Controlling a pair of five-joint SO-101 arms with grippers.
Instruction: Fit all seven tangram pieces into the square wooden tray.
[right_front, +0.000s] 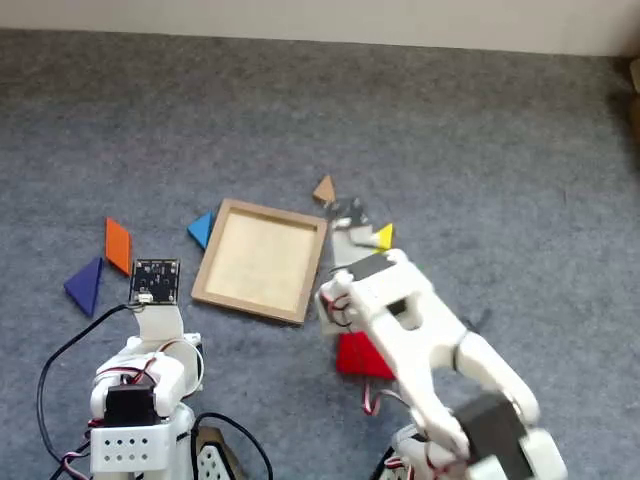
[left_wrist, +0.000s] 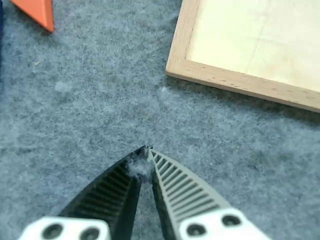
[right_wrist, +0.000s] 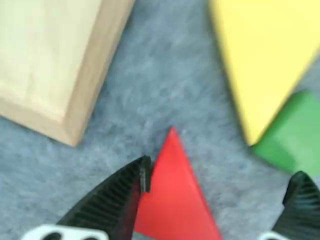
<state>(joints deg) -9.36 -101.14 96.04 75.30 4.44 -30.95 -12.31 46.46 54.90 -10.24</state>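
The square wooden tray (right_front: 210, 255) lies empty on the grey carpet. In the right wrist view my right gripper (right_wrist: 222, 176) is open, with the pointed end of the red triangle (right_wrist: 172, 200) between its fingers; one finger touches the triangle's edge. The tray's corner (right_wrist: 92, 75) is close beside it, and the yellow piece (right_wrist: 265, 60) and green piece (right_wrist: 292, 135) lie just beyond. My left gripper (left_wrist: 146, 152) is shut on nothing over bare carpet, a little short of the tray's rim (left_wrist: 225, 80). The orange piece (left_wrist: 37, 12) lies off to one side.
Left of the tray lie the orange parallelogram (right_front: 118, 245), a dark blue triangle (right_front: 85, 285) and a light blue triangle (right_front: 202, 230). A tan triangle (right_front: 324, 189) sits past the tray's far right corner. The right arm (right_front: 410, 320) covers part of the red piece (right_front: 360, 358).
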